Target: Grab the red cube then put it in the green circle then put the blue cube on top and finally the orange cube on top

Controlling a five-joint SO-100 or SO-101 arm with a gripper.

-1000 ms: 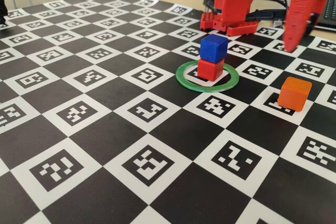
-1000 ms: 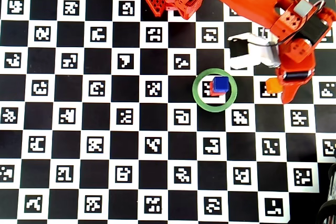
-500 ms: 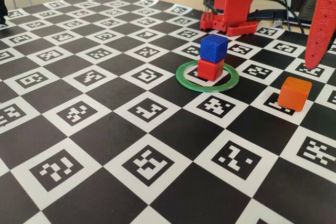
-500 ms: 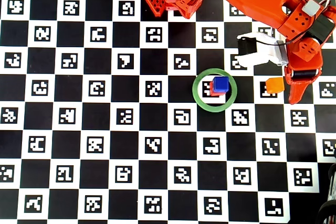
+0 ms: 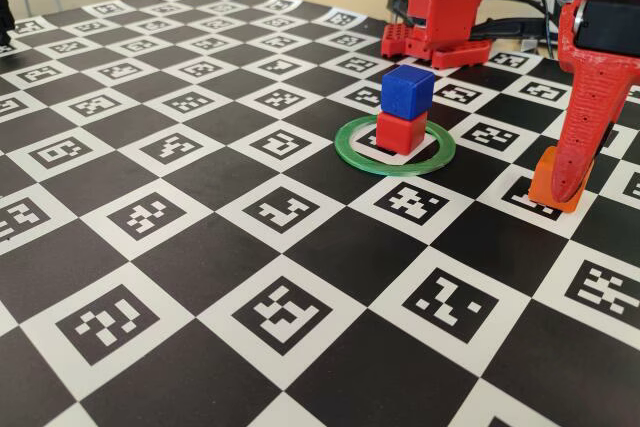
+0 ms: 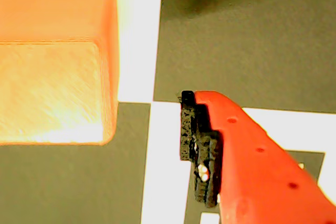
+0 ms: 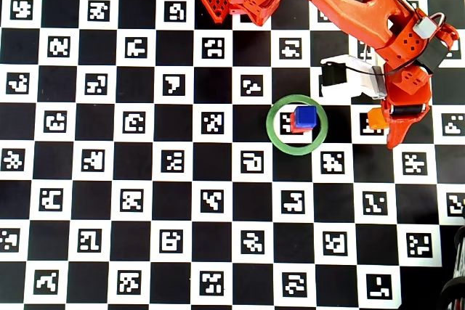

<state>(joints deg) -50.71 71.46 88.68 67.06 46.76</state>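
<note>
While the matte blue cube (image 5: 408,92) sits stacked on the matte red cube (image 5: 400,133) inside the thin, flat green circle (image 5: 394,160), the slightly glossy orange cube (image 5: 549,183) rests on the checkered tabletop (image 5: 200,247) to the right in the fixed view. Red fingers (image 5: 575,162) stand spread, not gripping, one tapered finger down just beside the cube. Only the wrist view shows that finger's black pad (image 6: 198,148) apart from the cube's face. The overhead view shows the white wrist part (image 7: 356,78).
</note>
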